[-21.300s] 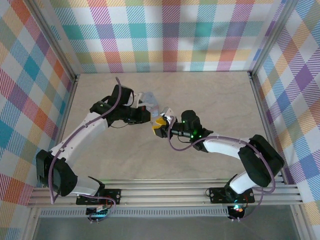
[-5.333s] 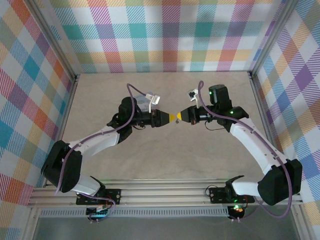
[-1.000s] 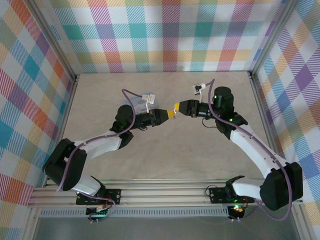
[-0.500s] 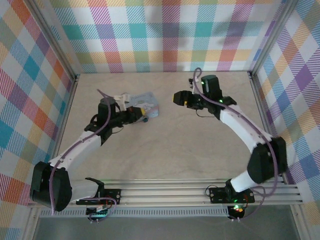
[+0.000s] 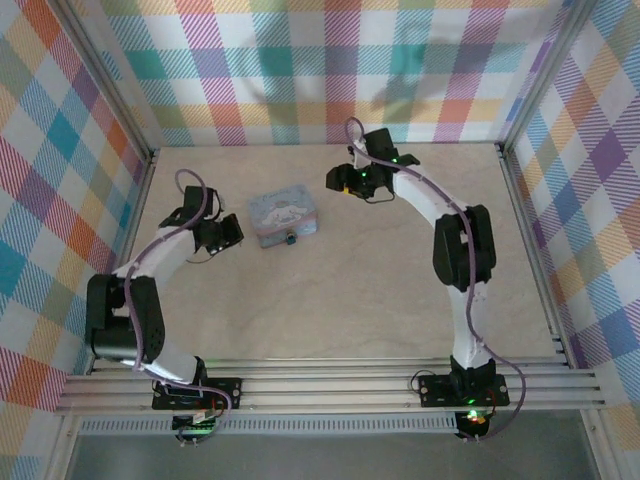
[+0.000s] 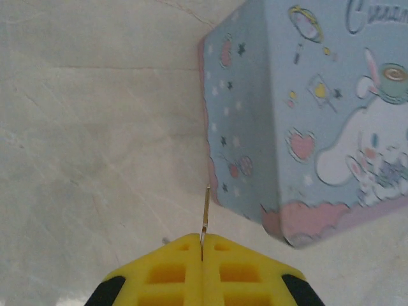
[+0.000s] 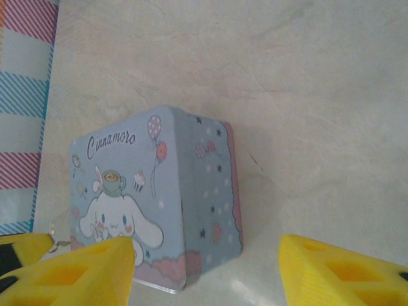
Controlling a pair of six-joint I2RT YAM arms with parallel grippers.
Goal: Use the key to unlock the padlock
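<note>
While your left end effector [image 6: 203, 245] pinches the thin silvery key [image 6: 205, 210], it points lengthwise at the pastel-blue tin [image 6: 306, 127]; your right end effector [image 7: 204, 255] gapes wide.

Pastel cartoon tin box [image 7: 153, 197] on table [image 7: 306, 95], right end effector [image 7: 204, 247] spread

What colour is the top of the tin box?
Pastel blue, with a white cartoon dog and pink clouds. The tin box shows best in the right wrist view.
</note>
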